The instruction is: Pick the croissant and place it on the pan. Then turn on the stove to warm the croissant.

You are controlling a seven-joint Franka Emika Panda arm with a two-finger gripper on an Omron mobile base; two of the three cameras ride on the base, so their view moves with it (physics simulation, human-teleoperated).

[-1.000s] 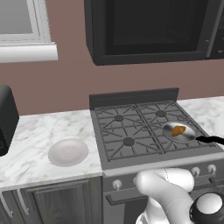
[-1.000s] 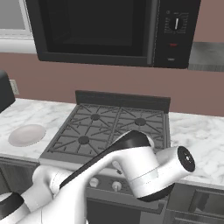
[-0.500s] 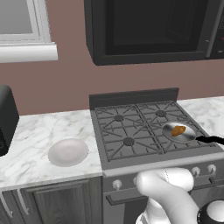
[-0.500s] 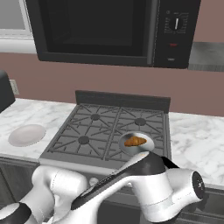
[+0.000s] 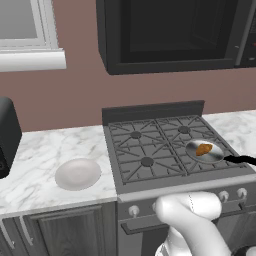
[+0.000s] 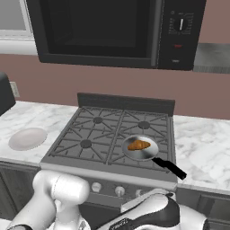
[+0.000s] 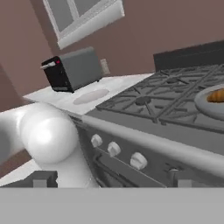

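Gripper (image 7: 111,180) low in front of the stove (image 5: 145,150), looking leftward across its front panel and top. Finger tips set wide apart, nothing between them. Just ahead of the tips, the row of silver knobs (image 7: 138,160), not touched.

Further out, on the near right burner, the pan (image 6: 134,154) with its black handle pointing to the right and near. Inside the pan, the croissant (image 6: 139,145), lying flat near the middle. On the counter to the left of the stove, well apart from the pan, the white plate (image 5: 77,173), and beyond it a toaster (image 7: 74,68).

Judging from this: first step done, second step in hand, namely turning on the stove.

For the next move: choose the knob that belongs to the burner under the pan, probably one toward the right end of the row, though not possible to tell which from here. Bring the open tips around that knob, close on it and rotate. Keep the approach straight, to avoid slipping off such a small round knob.
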